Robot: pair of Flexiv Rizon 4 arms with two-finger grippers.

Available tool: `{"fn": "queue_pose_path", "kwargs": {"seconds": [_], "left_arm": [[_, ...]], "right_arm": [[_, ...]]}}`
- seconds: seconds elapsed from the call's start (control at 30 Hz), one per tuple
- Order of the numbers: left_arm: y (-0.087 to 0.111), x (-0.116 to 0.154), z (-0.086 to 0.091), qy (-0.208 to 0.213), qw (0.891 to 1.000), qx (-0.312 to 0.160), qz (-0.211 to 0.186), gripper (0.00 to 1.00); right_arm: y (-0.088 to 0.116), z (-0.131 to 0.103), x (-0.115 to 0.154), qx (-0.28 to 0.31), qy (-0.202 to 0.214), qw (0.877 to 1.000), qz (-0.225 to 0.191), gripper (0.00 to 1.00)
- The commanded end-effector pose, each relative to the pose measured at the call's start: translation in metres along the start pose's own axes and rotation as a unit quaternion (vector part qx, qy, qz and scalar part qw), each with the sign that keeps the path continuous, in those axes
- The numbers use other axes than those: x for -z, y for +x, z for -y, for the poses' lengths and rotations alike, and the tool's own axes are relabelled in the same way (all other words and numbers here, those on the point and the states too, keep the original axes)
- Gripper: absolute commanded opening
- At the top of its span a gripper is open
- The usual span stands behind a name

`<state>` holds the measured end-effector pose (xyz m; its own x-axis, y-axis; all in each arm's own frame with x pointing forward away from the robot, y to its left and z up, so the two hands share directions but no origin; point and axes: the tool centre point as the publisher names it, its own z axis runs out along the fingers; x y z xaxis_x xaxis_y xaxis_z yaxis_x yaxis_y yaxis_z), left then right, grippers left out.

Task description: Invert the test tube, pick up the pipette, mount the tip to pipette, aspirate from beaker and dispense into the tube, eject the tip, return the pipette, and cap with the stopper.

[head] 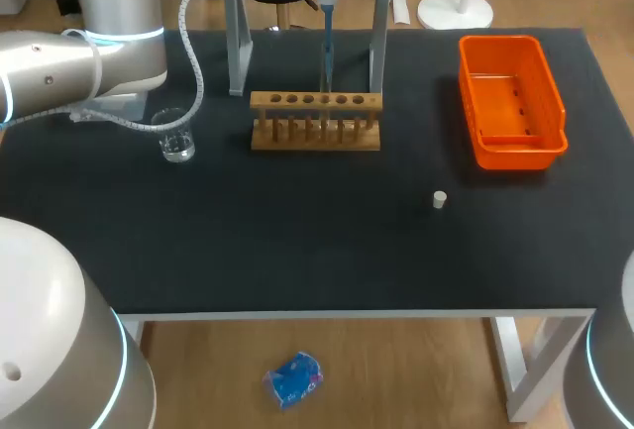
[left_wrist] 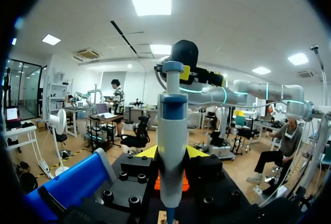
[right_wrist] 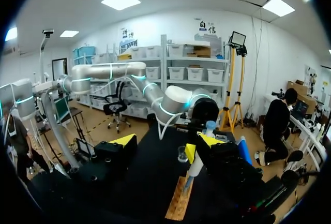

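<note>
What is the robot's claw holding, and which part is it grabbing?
The left claw holds the grey-and-blue plastic pipette by its thick body.

Layout before you.
The rack [head: 315, 120] stands centre rear, the beaker [head: 175, 136] to its left, the bin [head: 515, 160] well to its right; the stopper [head: 439, 199] lies nearer you, between rack and bin; the pipette [head: 326, 43] hangs above the rack.

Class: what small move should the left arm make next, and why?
Probably lower the pipette straight down: the left claw holds it upright, its end over the wooden rack. The stopper lies loose on the table, so capping comes later.
</note>
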<state>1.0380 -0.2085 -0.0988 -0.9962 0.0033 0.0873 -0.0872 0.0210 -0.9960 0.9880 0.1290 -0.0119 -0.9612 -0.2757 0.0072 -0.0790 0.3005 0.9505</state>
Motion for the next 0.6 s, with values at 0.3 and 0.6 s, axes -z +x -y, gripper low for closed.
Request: {"fn": "queue_pose_path", "kwargs": {"seconds": [0.3, 0.6], "left_arm": [[0.000, 0.000, 0.001, -0.001, 1.000, 0.000, 0.001, 0.00], [0.000, 0.000, 0.001, -0.001, 1.000, 0.000, 0.001, 0.00]], "right_arm": [[0.022, 0.050, 0.032, 0.023, 0.074, 0.997, 0.005, 1.00], [0.025, 0.056, 0.035, 0.033, 0.075, 0.997, 0.013, 1.00]]}}
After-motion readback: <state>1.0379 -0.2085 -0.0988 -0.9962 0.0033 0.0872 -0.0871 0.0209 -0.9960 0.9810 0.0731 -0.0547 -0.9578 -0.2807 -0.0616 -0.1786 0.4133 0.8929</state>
